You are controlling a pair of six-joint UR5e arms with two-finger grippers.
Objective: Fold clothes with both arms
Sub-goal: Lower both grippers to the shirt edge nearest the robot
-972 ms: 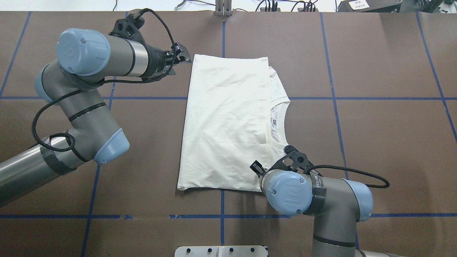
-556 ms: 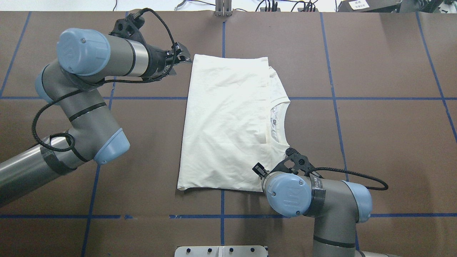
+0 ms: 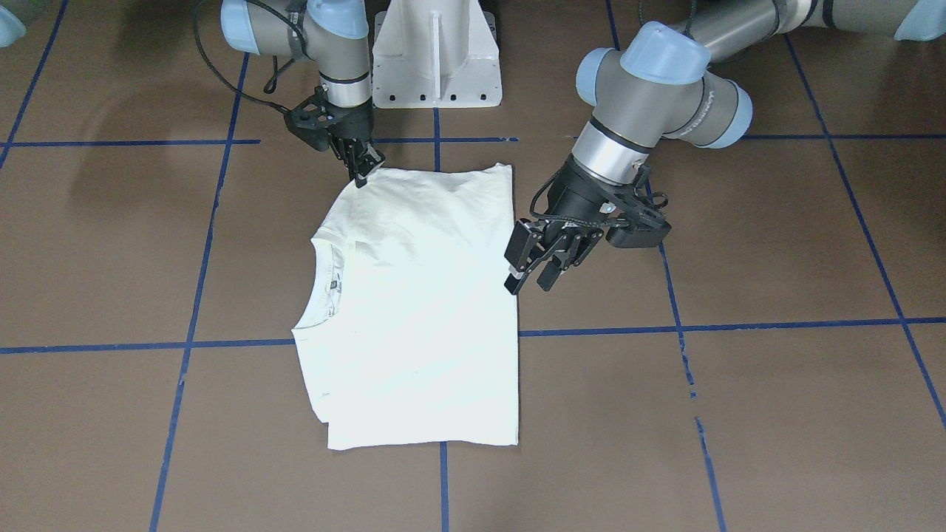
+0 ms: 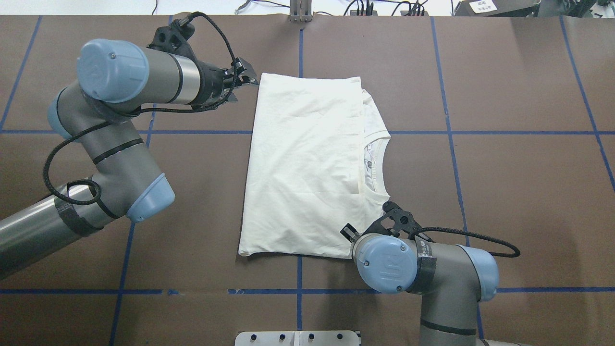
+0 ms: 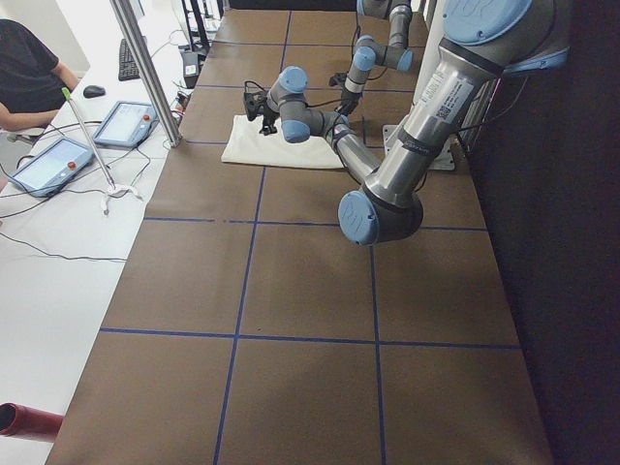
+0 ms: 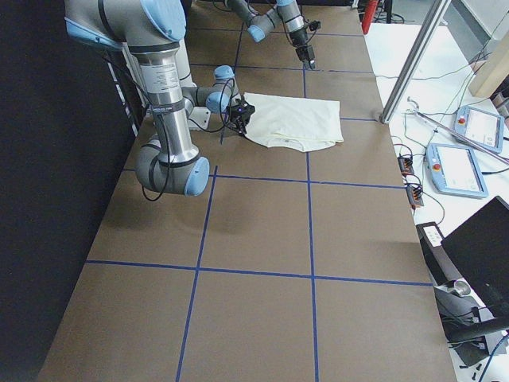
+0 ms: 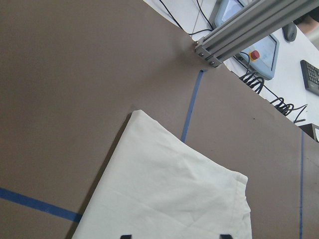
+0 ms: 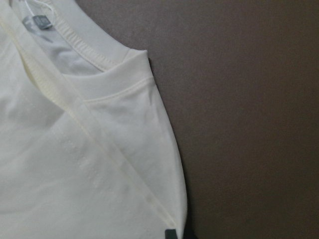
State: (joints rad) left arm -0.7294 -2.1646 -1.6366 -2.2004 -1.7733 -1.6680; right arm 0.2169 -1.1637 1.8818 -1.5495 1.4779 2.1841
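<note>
The cream-white T-shirt (image 4: 302,163) lies folded into a rectangle on the brown table, plain side up, its neckline toward the robot's right (image 3: 325,277). My left gripper (image 3: 528,283) hangs open above the table, just off the shirt's left edge. The left wrist view looks down on the shirt's far corner (image 7: 164,199), with the fingertips wide apart. My right gripper (image 3: 361,179) points down at the shirt's near shoulder corner, its fingers pinched together on the fabric edge (image 8: 149,149). From overhead the right wrist hides that gripper.
The white pedestal base (image 3: 434,52) stands at the table's near edge. An aluminium post (image 4: 300,12) rises at the far edge, with cables behind it. Touch panels (image 6: 457,167) and a seated person (image 5: 29,82) are beyond the far side. Blue tape lines cross the table.
The right wrist has shifted slightly toward the robot's base. The left arm and the shirt look unchanged.
</note>
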